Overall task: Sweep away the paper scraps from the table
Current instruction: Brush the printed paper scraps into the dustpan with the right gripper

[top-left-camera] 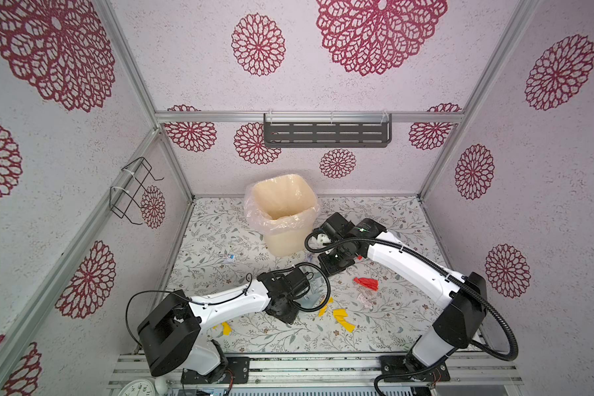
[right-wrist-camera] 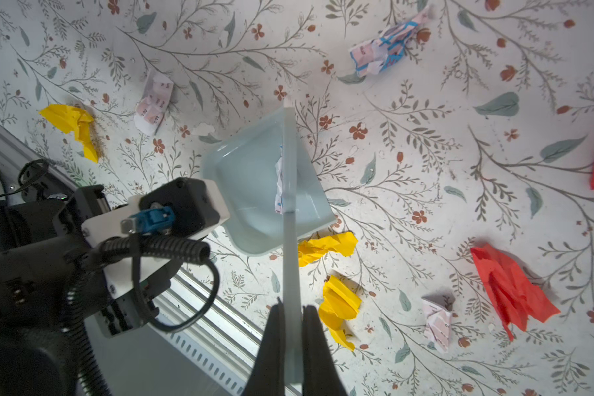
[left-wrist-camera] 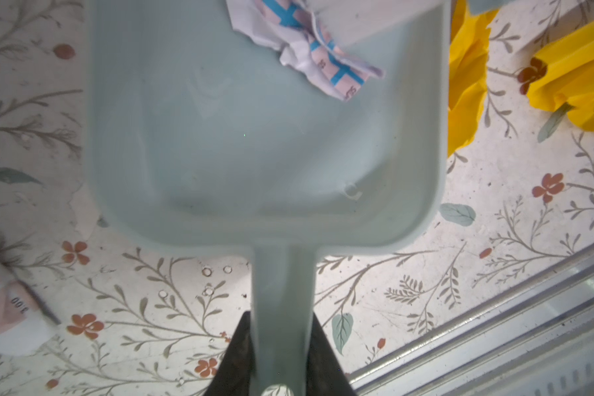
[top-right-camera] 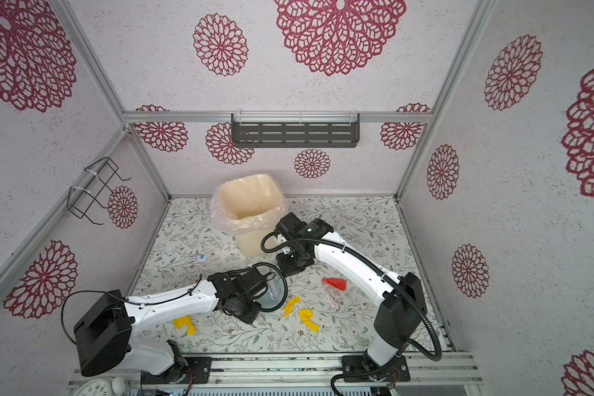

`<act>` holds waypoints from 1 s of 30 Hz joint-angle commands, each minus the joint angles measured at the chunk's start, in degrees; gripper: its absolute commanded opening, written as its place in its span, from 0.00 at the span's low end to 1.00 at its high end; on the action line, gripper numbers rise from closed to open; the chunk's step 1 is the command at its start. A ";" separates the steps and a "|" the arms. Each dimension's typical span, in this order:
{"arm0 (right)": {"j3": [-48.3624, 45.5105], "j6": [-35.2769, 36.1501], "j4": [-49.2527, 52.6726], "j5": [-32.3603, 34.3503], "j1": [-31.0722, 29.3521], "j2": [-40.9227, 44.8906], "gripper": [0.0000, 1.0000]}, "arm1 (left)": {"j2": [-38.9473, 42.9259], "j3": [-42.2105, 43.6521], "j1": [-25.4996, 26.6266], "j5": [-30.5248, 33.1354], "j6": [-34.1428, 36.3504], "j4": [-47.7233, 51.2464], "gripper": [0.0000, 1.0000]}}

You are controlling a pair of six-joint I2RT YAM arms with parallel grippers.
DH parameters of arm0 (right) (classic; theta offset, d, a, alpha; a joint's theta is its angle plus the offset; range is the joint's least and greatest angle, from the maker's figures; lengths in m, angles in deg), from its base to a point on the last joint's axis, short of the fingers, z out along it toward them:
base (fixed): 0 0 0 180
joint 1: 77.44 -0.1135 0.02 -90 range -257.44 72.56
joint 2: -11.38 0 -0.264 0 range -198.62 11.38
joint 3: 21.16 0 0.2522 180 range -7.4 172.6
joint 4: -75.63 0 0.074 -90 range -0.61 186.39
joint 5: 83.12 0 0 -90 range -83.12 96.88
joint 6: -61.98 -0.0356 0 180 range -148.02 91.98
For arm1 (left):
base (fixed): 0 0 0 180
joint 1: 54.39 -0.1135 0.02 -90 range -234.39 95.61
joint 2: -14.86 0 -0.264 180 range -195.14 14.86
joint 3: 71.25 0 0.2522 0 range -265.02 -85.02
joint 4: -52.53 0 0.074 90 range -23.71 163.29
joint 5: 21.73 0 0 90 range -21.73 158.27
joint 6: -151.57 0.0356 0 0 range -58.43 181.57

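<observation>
While the left hand grips the dustpan, paper scraps dot the table

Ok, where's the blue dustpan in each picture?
Top view: the dustpan peeks out under the left arm's wrist, near the middle.
Top view: same spot.
Left wrist: it fills the picture, handle in the left claw.
Right wrist: in the middle.
Landmark: the yellow scrap beside it, in all four.

White arms, black joints, ribbed cables
</observation>
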 commanded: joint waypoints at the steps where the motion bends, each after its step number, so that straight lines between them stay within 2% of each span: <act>1: 1.71 -0.27 2.51 -1.40 0.46 0.94 0.00 | 0.08 0.65 -0.78 0.11 0.43 -1.20 0.00; 7: 1.11 -0.95 2.38 6.96 4.08 3.05 0.00 | 0.97 1.52 -0.76 0.41 0.08 -1.95 0.00; 16: -1.26 -0.12 -2.92 8.26 3.91 -0.07 0.00 | 0.62 1.74 -0.78 0.76 0.02 -2.79 0.00; 20: -1.22 0.52 -4.14 6.25 2.55 -1.24 0.00 | 0.48 1.66 -0.79 0.63 0.33 -2.81 0.00; 30: -2.15 -1.47 -5.56 -4.61 0.06 0.20 0.00 | 0.44 1.48 -0.78 0.88 0.18 -2.89 0.00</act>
